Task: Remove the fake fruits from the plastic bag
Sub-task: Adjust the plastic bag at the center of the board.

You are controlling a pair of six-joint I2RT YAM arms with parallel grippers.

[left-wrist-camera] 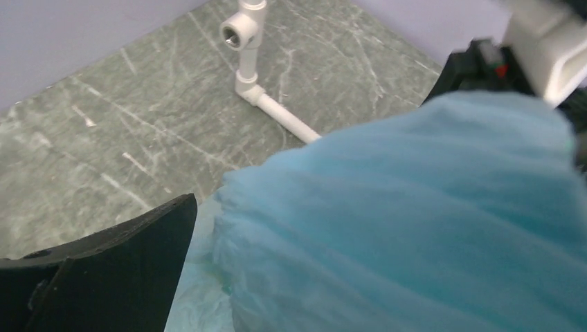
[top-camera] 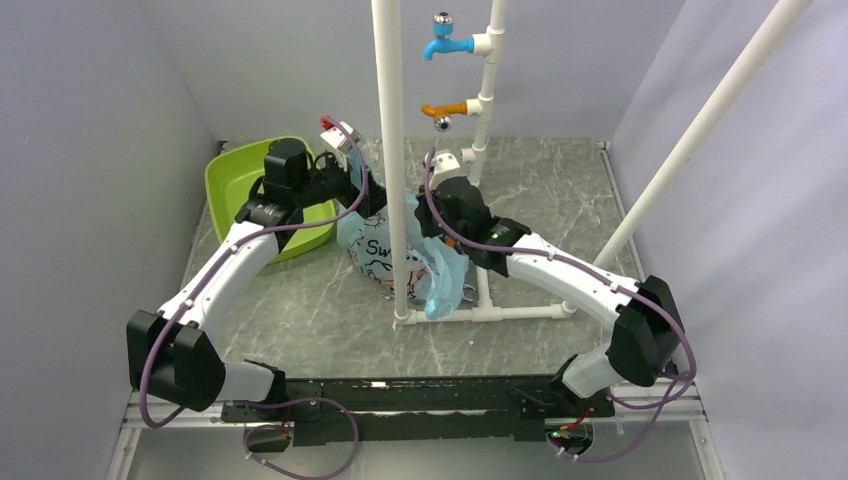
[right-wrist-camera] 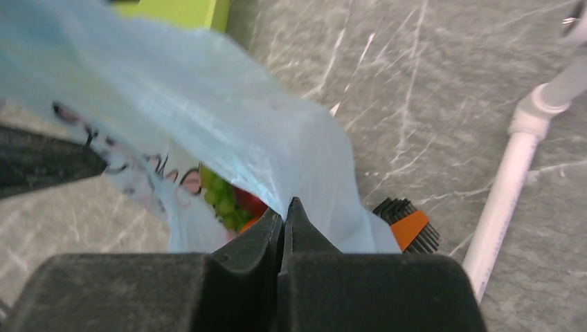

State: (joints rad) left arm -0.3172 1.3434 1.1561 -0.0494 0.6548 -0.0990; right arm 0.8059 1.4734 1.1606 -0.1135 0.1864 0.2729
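The light-blue plastic bag point(top-camera: 375, 255) with its black and red cartoon print hangs between my two grippers by the white pole. My right gripper point(right-wrist-camera: 285, 204) is shut, pinching the bag's film point(right-wrist-camera: 208, 104). Through the bag I see the green grape bunch point(right-wrist-camera: 221, 197), a dark red fruit point(right-wrist-camera: 250, 202) and a sliver of orange beside them. The yellow fruit is hidden. My left gripper point(top-camera: 375, 208) is at the bag's upper left. Its left finger point(left-wrist-camera: 124, 256) stands wide of the bunched bag point(left-wrist-camera: 415, 221), which hides the other finger.
A lime-green tray point(top-camera: 235, 175) lies at the back left. A white PVC pipe frame point(top-camera: 390, 150) stands mid-table, with blue point(top-camera: 445, 45) and orange point(top-camera: 445, 107) taps; its base pipe point(right-wrist-camera: 505, 200) runs right of the bag. An orange-and-black tool point(right-wrist-camera: 408, 227) lies beside the bag.
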